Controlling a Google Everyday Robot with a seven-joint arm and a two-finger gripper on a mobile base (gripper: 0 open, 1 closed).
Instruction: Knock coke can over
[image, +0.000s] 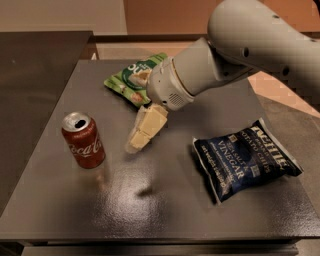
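Observation:
The coke can (83, 140) stands upright at the left of the dark grey table (165, 210); it is red with white script and a silver top. My gripper (136, 142) hangs from the big grey arm and points down and left. It sits a short way to the right of the can, apart from it, well above the table top. It holds nothing that I can see.
A green snack bag (131, 79) lies at the back of the table, partly behind the arm. A dark blue chip bag (245, 159) lies at the right. The table's front edge runs along the bottom; a dark counter stands to the left.

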